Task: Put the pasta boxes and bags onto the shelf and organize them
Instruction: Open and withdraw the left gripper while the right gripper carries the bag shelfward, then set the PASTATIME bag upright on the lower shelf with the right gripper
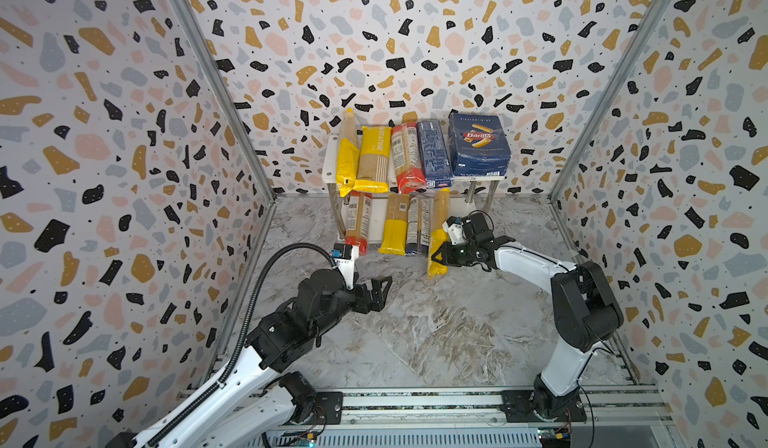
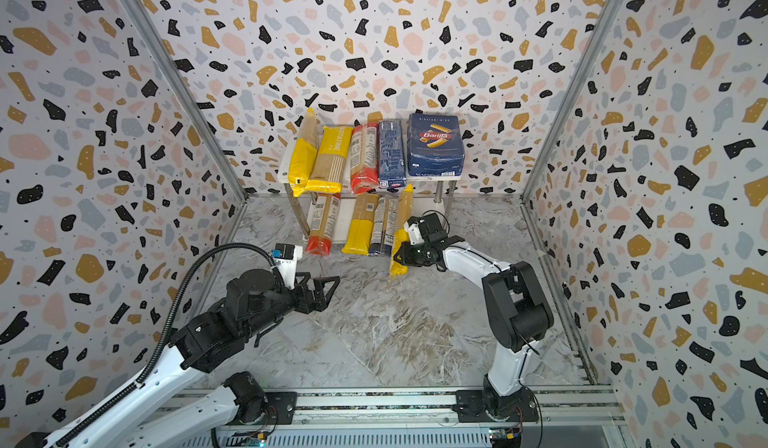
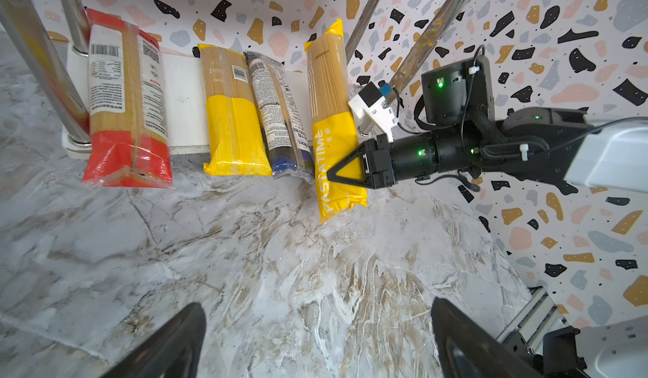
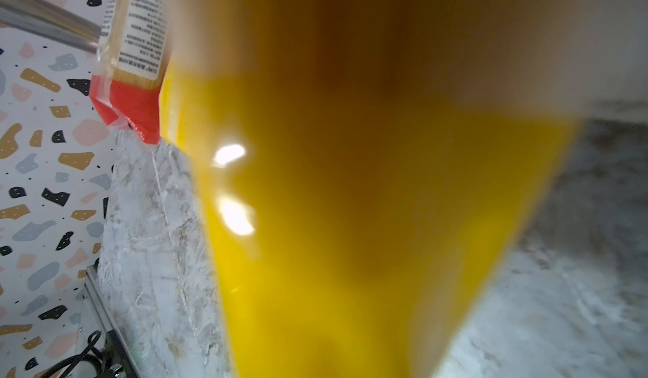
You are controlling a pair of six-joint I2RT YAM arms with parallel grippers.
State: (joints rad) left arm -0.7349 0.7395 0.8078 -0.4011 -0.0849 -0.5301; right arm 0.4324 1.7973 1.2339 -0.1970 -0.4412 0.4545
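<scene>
In both top views the left end effector [image 1: 384,294] [image 2: 330,294] hovers over the marble tabletop [image 1: 415,333] in front of the shelf [image 1: 331,163]. Its jaws are spread wide with nothing between them, and the left wrist view shows its two dark fingers [image 3: 175,341] far apart above bare marble. The shelf stands against the back wall. On its top board, from the left, lie a plain yellow bag [image 1: 347,159], a yellow PASTATIME bag [image 1: 374,155], a red-ended clear bag [image 1: 407,155], the narrow Barilla box [image 1: 434,155] and the wide Barilla rigatoni box [image 1: 478,146], packed side by side with their long sides running front to back. On the lower board [image 3: 182,102] a second red-ended bag [image 1: 358,221] lies at the left, apart from a half-yellow bag [image 1: 395,225] that touches a clear bag with dark-blue ends [image 1: 417,225]; all three overhang the front edge. Just right of these, the right end effector [image 1: 436,259] [image 3: 331,175] is clenched on the yellow lower half of a further PASTATIME bag [image 1: 439,230] [image 3: 336,130], gripping it from the right. This bag points its far end in under the top board, and its near end sticks out over the tabletop farther than its neighbours; whether it rests on the lower board I cannot tell. In the right wrist view the further PASTATIME bag [image 4: 350,218] fills most of the frame as a yellow blur.
</scene>
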